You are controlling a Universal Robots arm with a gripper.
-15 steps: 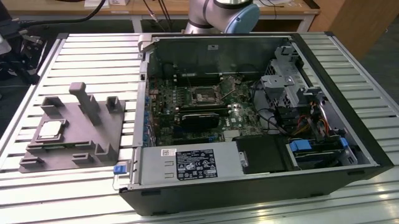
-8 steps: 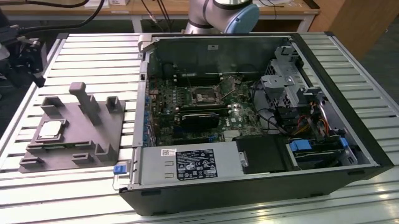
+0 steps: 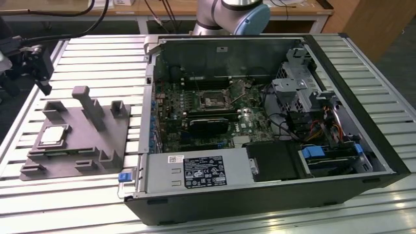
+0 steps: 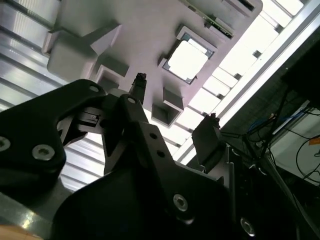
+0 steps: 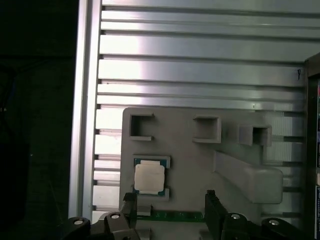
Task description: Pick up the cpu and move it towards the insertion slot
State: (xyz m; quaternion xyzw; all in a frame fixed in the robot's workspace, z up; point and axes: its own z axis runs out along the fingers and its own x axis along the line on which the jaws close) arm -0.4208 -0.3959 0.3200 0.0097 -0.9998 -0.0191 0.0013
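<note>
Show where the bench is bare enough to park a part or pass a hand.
Free: the slatted table between the grey fixture and the far edge, up to the case wall; also the strip in front of both. Crowded: the fixture's blocks around the cpu, with the open gripper nearby, and the case interior around the insertion slot.

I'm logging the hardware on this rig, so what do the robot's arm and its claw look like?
The arm is silver-grey tubing with a pale blue joint cap. The claw is matte black and angular, dotted with silver screw heads, and ends in two slim black fingers.
</note>
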